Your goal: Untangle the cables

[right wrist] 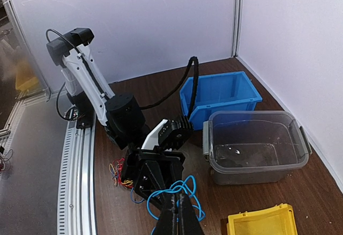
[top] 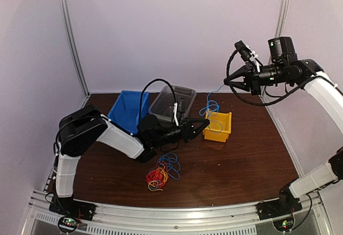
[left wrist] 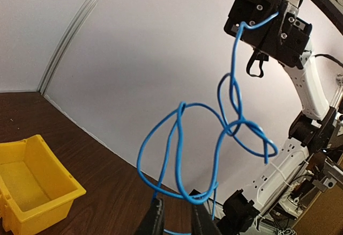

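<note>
Two robot arms work over the dark brown wooden counter (top: 241, 165), and three containers stand toward its back. They are an open blue plastic bin (top: 124, 111) on the left, a clear rectangular plastic tub (top: 185, 93) beside it, and a small yellow plastic bin (top: 217, 134) on the right. From the wrist views I see only the bare floors of the yellow bin and the clear tub. I cannot see into the blue bin well enough to say what it holds.

All the cables are outside the bins. One thin blue cable (left wrist: 231, 126) hangs in the air in several loose loops with a crossing near the middle. The right tool (top: 227, 82), raised high over the back right of the counter, is closed on its upper end. The cable's loops dangle just beside the yellow bin.

The left tool (top: 202, 129) reaches in low, near that bin. Its two black fingers (left wrist: 155, 216) stand a little apart, with the lowest loop of the blue cable between them and not pinched.

The other thin wires lie in one tangled heap (top: 159, 175) on the counter in front of the left arm. They are red, yellow-orange and blue, and too knotted to count.
</note>
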Available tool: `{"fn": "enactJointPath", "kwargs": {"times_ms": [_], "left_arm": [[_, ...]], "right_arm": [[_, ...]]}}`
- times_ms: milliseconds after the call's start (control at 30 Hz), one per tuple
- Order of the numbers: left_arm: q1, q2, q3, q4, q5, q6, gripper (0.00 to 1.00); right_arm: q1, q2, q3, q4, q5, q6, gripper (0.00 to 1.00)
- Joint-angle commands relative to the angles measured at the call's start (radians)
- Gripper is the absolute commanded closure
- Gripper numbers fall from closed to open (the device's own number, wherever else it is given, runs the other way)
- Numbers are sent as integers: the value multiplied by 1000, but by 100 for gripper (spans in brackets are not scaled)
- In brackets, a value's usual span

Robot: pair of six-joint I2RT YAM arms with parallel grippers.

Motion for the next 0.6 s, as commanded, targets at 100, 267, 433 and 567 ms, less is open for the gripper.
{"fn": "enactJointPath", "kwargs": {"times_ms": [100, 267, 433, 567], "left_arm": [[12, 11, 13, -4, -5, -12, 74], [13, 21, 11, 2, -9, -16, 74], [13, 25, 23, 14, 17, -17, 93], [16, 24, 20, 9, 16, -24, 100]], "right_arm": [[5, -30, -1, 39, -29, 23, 100], [6, -36, -2, 44, -37, 27, 100], [4, -38, -12, 51, -39, 34, 100], [4, -45, -12, 66, -30, 42, 100]]}}
